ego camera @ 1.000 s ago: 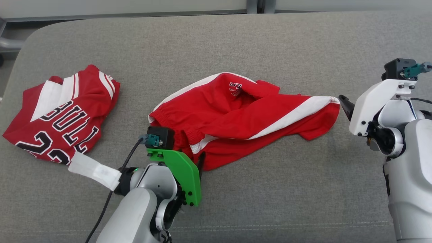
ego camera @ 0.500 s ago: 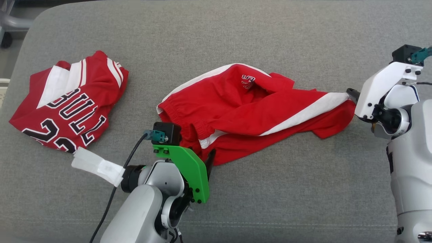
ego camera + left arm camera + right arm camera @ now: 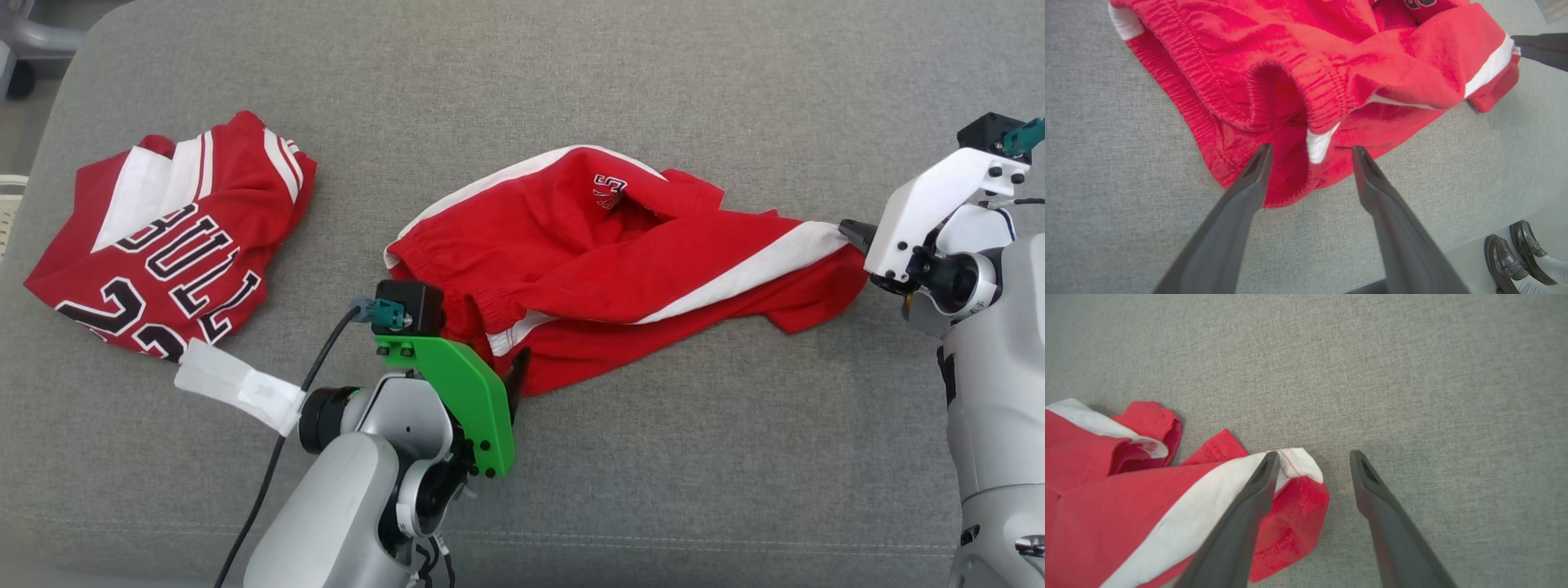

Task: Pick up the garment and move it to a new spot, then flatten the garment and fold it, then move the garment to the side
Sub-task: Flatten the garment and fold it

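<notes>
Fingers (image 3: 1249,183) of the left gripper (image 3: 1310,151) stood apart, straddling the near edge of the waistband (image 3: 1208,81). The right gripper (image 3: 1314,455), also spread, had closed in since a second ago onto the hem corner (image 3: 1298,461), so both ends looked ready for pinching. The shorts (image 3: 604,253) lay at the middle of the cushion (image 3: 653,457), long axis left-right, waistband left.

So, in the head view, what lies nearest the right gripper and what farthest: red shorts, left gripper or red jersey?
1. red shorts: middle, their white-striped corner right at the right gripper.
2. left gripper: lower middle, at the shorts' waistband end.
3. red jersey: far left.
</notes>
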Robot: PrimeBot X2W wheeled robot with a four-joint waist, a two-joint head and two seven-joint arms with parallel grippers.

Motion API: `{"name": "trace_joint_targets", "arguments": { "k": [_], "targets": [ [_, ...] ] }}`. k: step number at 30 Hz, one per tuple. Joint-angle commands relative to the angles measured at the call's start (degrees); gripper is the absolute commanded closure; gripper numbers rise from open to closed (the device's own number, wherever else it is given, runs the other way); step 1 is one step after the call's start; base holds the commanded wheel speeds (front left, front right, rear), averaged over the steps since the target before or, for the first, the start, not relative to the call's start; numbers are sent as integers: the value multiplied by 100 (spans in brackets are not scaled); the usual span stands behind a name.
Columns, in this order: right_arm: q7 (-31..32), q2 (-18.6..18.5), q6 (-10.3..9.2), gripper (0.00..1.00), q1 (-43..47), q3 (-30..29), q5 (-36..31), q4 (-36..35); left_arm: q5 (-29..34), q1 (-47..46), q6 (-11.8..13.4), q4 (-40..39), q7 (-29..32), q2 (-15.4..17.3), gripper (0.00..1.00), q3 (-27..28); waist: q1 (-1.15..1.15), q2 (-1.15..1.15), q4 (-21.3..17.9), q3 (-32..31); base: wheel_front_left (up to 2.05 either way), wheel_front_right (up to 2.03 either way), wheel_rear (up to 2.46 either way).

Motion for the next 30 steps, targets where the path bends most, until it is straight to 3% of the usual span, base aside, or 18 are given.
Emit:
{"name": "trace_joint_targets", "arguments": {
  "k": [1, 3, 9, 10, 11, 14, 17, 21, 22, 23, 24, 25, 27, 29, 30],
  "targets": [
    [-33, -9, 0, 11, -94, -6, -26, 38, -8, -150, 37, -17, -32, -16, 0, 41, 0, 0, -7, 28, 0, 0, 0],
    [-70, -6, 0, 15, -108, -3, -15, 74, 5, -189, 60, -7, -47, -15, 0, 55, 0, 0, -13, 56, 0, 0, 0],
    [-130, 21, 0, 24, -145, -11, 23, 213, -80, -260, 20, -23, -45, -31, 15, 31, 0, 0, -20, 119, 0, 0, 0],
    [-134, 35, 0, 27, -158, -20, 35, 243, -91, -266, 18, -26, -50, -32, 20, 24, 0, 0, -22, 130, 0, 0, 0],
    [-145, 43, 0, 37, -172, -29, 39, 266, -109, -271, 17, -29, -52, -31, 25, 19, 0, 0, -23, 142, 0, 0, 0],
    [-154, 67, 0, 49, -198, -90, 56, 341, -121, -287, 33, -34, -50, -30, 43, 7, 0, 0, -19, 172, 0, 0, 0],
    [-98, 124, 0, 42, -209, -143, 113, 389, -111, -303, 81, -34, -19, 1, 53, 16, 0, 0, -12, 194, 0, 0, 0],
    [75, 123, 0, 13, -168, -161, 198, 402, -128, -238, 132, -48, 67, 55, 57, 17, 0, 0, -10, 198, 0, 0, 0],
    [182, 105, 0, 16, -149, -166, 220, 380, -145, -193, 137, -52, 105, 79, 70, 3, 0, 0, -12, 191, 0, 0, 0],
    [219, 103, 0, 19, -138, -156, 222, 362, -151, -179, 143, -57, 132, 90, 77, -3, 0, 0, -15, 188, 0, 0, 0],
    [256, 98, 0, 20, -125, -155, 219, 339, -159, -169, 143, -63, 143, 99, 95, -11, 0, 0, -17, 186, 0, 0, 0],
    [291, 96, 0, 23, -110, -159, 207, 325, -163, -162, 140, -71, 152, 102, 100, -22, 0, 0, -18, 185, 0, 0, 0],
    [294, 75, 0, 25, -113, -187, 166, 282, -175, -173, 128, -98, 145, 95, 100, -38, 0, 0, -15, 188, 0, 0, 0],
    [231, 63, 0, 37, -136, -248, 91, 266, -167, -209, 106, -129, 119, 90, 100, -53, 0, 0, -7, 199, 0, 0, 0],
    [215, 71, 0, 51, -158, -282, 69, 274, -168, -224, 101, -133, 117, 86, 100, -59, 0, 0, -2, 208, 0, 0, 0]
  ]
}}
